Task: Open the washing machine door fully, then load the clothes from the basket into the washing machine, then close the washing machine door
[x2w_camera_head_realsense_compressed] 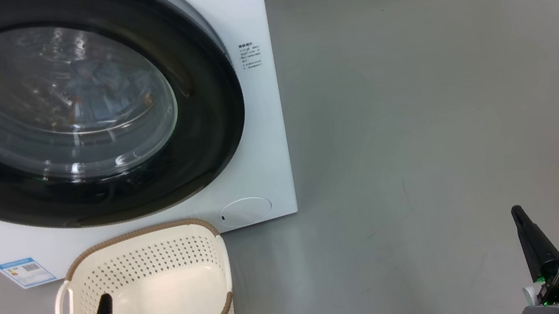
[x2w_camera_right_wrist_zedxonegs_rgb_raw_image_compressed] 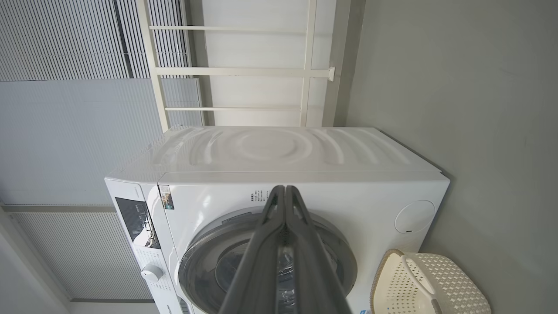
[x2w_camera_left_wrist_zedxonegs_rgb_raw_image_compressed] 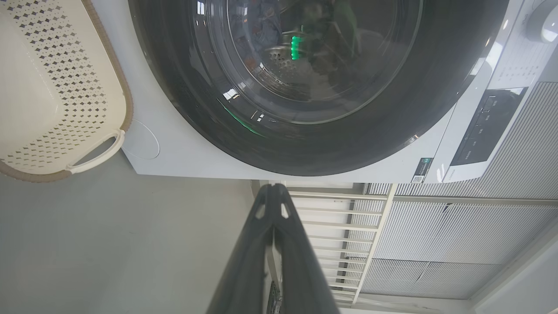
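Glossy black rims the washing machine door (x2w_camera_head_realsense_compressed: pixel 209 134), which fills the upper left of the head view and lies shut against the white washing machine (x2w_camera_head_realsense_compressed: pixel 270 147). Through its bulging glass window we make out the clothes (x2w_camera_head_realsense_compressed: pixel 94 87) as a dim bluish shape inside the drum; in the left wrist view, blue cloth with small orange marks shows behind the glass. At the lower left, the basket (x2w_camera_head_realsense_compressed: pixel 150 256) sits on the grey floor (x2w_camera_head_realsense_compressed: pixel 415 103), just in front of the machine, its cream inner floor showing bare. A blue label (x2w_camera_head_realsense_compressed: pixel 26 271) lies to the basket's left on the machine front, and a round cap (x2w_camera_head_realsense_compressed: pixel 245 211) sits at the machine's lower corner just above the basket's rim.

We see the left gripper (x2w_camera_head_realsense_compressed: pixel 105 300) at the bottom left, fingers pressed together on nothing and overlapping the basket's near side. The right gripper (x2w_camera_head_realsense_compressed: pixel 518 213) stands at the lower right over bare floor, well apart from the machine, fingers likewise together and holding nothing.
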Tool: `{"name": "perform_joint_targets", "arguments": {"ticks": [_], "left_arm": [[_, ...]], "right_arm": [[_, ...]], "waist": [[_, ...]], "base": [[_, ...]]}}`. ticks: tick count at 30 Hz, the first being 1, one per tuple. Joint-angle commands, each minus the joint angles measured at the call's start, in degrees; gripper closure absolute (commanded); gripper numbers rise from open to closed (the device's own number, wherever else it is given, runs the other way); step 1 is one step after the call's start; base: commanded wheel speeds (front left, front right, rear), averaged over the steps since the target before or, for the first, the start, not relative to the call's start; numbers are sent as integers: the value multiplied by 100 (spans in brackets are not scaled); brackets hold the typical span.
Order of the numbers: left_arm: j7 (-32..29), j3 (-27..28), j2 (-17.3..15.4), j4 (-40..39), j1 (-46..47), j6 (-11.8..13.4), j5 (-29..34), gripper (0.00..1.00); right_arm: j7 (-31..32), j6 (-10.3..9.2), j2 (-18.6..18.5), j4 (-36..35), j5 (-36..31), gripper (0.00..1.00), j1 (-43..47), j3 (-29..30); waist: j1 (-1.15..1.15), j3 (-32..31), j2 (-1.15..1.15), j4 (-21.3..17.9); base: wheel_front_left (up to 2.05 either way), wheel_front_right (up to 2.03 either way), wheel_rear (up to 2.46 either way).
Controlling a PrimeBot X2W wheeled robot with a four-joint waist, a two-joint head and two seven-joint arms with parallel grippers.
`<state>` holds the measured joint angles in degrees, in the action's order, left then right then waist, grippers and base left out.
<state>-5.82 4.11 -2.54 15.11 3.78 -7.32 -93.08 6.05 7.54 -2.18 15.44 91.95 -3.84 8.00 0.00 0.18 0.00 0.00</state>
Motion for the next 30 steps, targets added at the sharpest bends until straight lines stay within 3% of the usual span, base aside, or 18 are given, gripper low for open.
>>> {"name": "perform_joint_targets", "arguments": {"ticks": [1,30], "left_arm": [[-33,198,-67,-108,237,-17,57,100],[-46,215,-55,-108,239,-17,71,100]], "right_arm": [[43,-5,-70,-142,22,100,-235,-149],[43,-5,-70,-142,23,100,-235,-150]], "waist": [[0,0,0,0],[0,0,0,0]], "base": [[0,0,0],[0,0,0]]}}
